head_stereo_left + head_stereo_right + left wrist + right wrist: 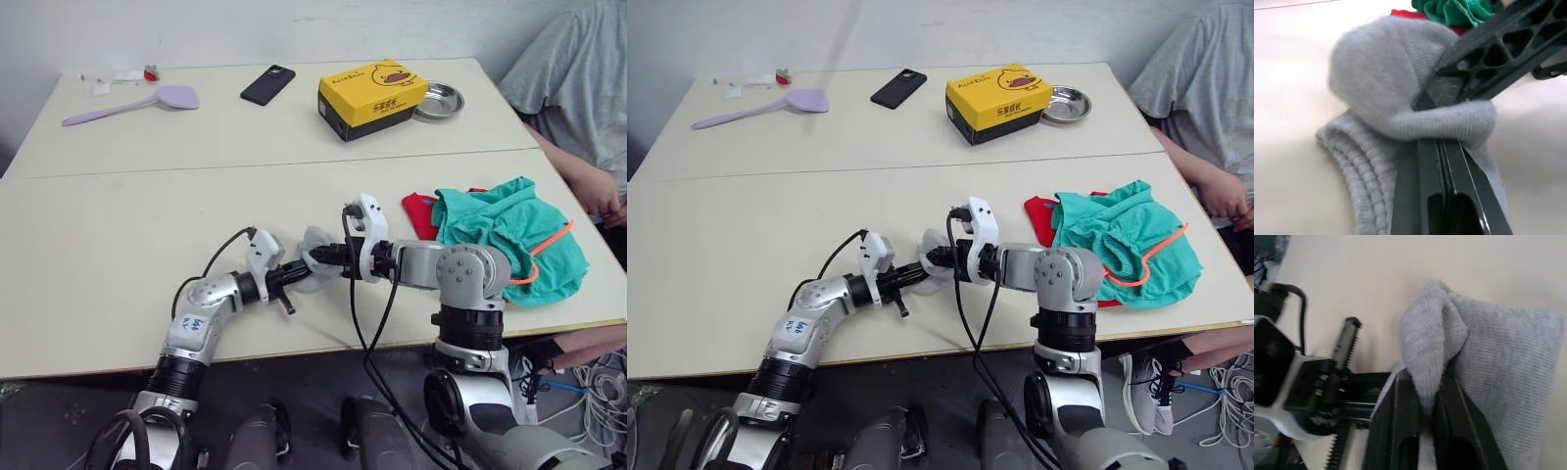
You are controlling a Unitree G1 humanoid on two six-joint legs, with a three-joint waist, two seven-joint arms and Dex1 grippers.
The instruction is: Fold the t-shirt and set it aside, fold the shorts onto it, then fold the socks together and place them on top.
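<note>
Both grippers meet over the near half of the table, so this looks like the sock-folding step. Left gripper (291,286) and right gripper (323,259) each have their fingers pinched on the grey socks (315,262), arms reaching in low and nearly level toward each other. Shorts (505,235) already sit on the t-shirt (419,213) off to the right. Next I'd guess: finish the fold, then carry the socks over onto that pile.
</note>
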